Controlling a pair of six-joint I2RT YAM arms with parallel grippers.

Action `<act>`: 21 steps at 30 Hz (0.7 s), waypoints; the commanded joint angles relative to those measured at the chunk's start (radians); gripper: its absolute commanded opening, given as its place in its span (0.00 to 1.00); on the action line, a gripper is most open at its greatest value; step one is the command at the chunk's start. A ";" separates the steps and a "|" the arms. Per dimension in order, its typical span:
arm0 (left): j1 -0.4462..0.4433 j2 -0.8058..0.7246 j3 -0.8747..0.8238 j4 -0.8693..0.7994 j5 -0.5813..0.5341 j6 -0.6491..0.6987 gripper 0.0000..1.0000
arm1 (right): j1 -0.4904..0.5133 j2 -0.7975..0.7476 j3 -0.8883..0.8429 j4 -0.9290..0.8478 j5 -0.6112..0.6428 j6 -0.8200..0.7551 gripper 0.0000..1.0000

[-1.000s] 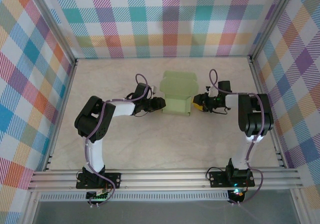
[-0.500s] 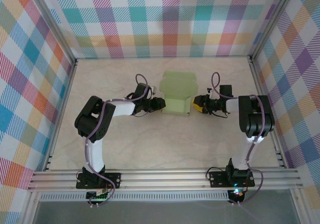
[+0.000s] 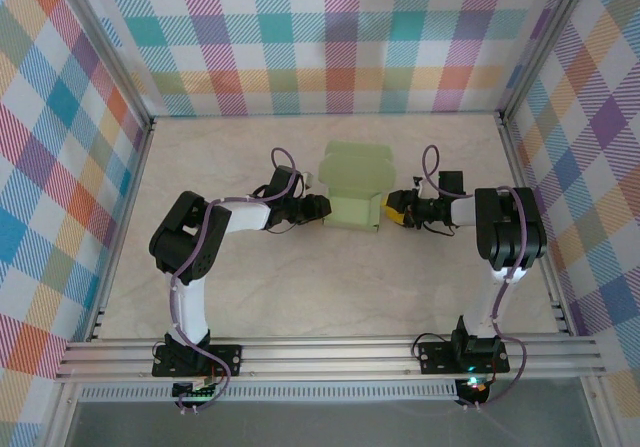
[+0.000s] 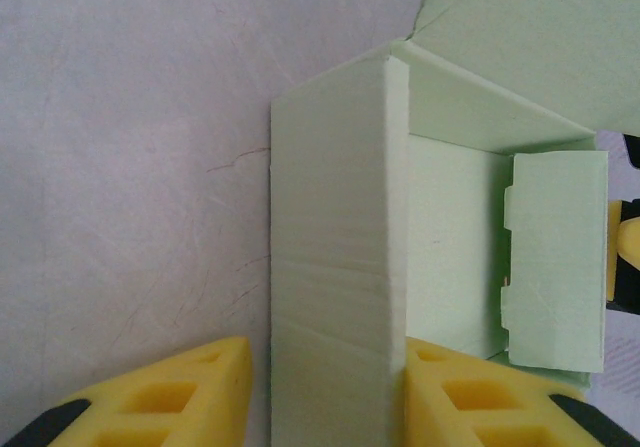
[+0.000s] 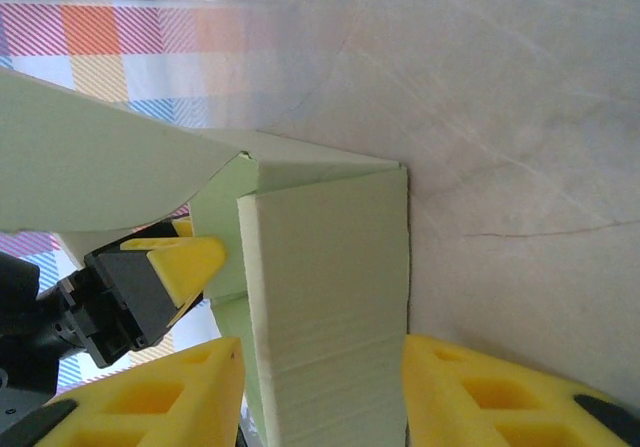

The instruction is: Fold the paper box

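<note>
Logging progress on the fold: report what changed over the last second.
The right gripper stayed at the right wall of the paper box, with a finger on either side of it. The wrist behind it shifted slightly outward and toward the near edge. Nothing was visibly taken hold of or let go. The left gripper, astride the left wall, and the box itself kept their places.

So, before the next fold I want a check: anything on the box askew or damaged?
No tears or crushing. The box is half-folded, lid flap open. The inner flap by the right gripper seems to lean loose, tabs perhaps not seated.
</note>
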 commanded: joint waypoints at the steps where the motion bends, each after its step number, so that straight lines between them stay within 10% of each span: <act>1: -0.009 0.011 0.024 -0.022 0.006 0.020 0.39 | -0.003 0.021 0.010 0.012 -0.041 -0.012 0.47; 21: -0.009 0.012 0.022 -0.022 0.011 0.021 0.39 | 0.040 0.053 0.065 -0.209 0.066 -0.123 0.44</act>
